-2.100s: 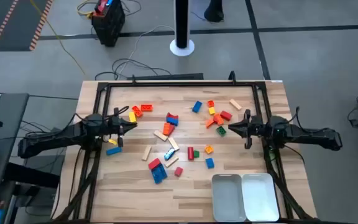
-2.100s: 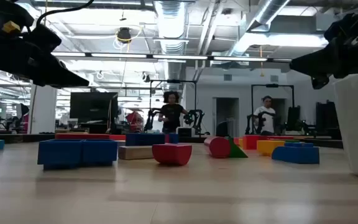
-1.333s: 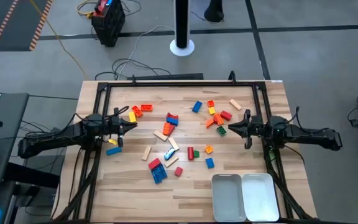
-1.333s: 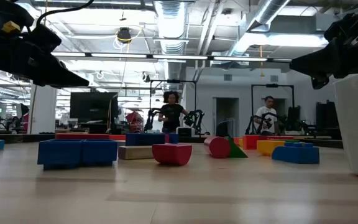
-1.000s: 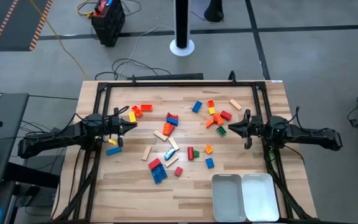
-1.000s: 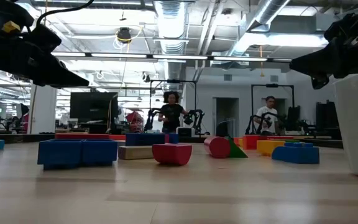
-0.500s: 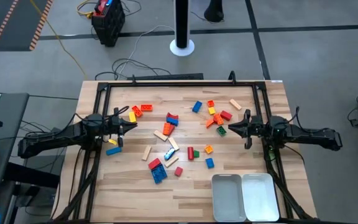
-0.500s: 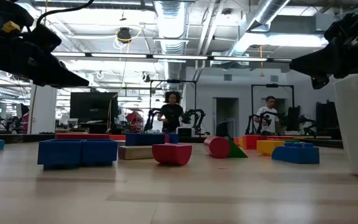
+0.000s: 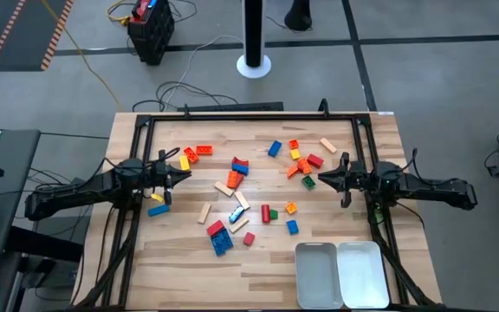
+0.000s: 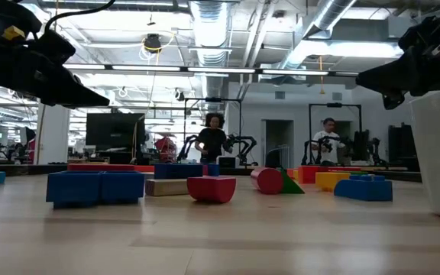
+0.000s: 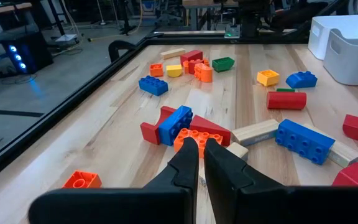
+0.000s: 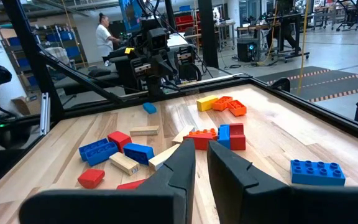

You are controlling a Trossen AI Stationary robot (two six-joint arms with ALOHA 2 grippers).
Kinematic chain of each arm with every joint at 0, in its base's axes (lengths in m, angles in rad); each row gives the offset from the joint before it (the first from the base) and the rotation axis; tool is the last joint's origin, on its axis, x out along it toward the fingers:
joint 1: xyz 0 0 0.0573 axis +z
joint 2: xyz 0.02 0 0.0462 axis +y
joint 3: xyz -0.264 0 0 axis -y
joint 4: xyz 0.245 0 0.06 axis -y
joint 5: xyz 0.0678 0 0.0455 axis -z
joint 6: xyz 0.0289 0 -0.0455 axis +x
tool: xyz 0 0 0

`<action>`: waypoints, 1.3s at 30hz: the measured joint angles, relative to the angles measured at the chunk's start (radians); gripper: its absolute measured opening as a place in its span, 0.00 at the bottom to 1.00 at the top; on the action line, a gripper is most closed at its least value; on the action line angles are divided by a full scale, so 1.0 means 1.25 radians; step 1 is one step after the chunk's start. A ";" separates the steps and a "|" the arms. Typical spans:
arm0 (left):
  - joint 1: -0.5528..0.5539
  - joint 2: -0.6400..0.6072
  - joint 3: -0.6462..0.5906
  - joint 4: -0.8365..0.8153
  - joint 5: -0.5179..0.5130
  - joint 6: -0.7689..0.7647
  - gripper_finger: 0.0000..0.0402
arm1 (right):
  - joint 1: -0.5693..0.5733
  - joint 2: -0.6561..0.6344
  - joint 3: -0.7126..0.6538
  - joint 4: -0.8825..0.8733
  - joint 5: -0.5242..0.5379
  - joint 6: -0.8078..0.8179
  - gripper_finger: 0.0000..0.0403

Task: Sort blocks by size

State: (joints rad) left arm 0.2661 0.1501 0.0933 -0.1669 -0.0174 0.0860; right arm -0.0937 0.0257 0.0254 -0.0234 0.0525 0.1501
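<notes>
Above table, both arms idle | left fingers (image 11: 201,152) pressed together, right fingers (image 12: 196,155) nearly so (empty) | blocks (image 9: 241,195) scattered

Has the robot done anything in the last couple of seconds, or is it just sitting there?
Nothing on the table visibly changed. Both arms stay hovering with empty, shut or nearly shut fingers, the left gripper and the right gripper where they were, the blocks and white trays untouched.

A robotics lab in an open industrial hall: bare silver ceiling ducts (image 10: 212,23) and pipes overhead, grey concrete floor (image 9: 423,78) with loose cables, a black-framed wooden work table (image 9: 258,251), further dark robot arm rigs (image 10: 239,145) behind, and people (image 10: 214,141) working at distant benches.
</notes>
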 joint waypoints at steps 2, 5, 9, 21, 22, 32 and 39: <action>0.000 0.000 0.000 0.000 0.000 0.000 0.05 | 0.000 0.000 0.000 0.000 0.000 0.000 0.18; 0.000 0.000 0.000 0.000 0.000 0.000 0.05 | 0.000 0.000 0.000 0.000 0.000 0.000 0.18; 0.000 0.000 0.000 0.000 0.000 0.000 0.05 | 0.000 0.000 0.000 0.000 0.000 0.000 0.18; 0.000 0.000 -0.004 0.049 0.002 -0.273 0.05 | 0.000 0.000 0.000 0.000 0.000 0.000 0.18; 0.000 0.000 -0.004 0.049 0.001 -0.309 0.05 | 0.000 0.000 0.000 0.000 0.000 0.000 0.18; 0.000 0.000 -0.004 0.052 -0.018 -0.402 0.05 | -0.005 0.000 -0.001 0.015 0.000 0.052 0.18; 0.000 0.000 -0.003 0.065 -0.018 -0.470 0.05 | -0.005 0.000 -0.003 0.106 0.003 0.197 0.18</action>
State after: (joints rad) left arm 0.2660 0.1505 0.0895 -0.0862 -0.0399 -0.5012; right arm -0.1005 0.0261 0.0212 0.1086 0.0559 0.3960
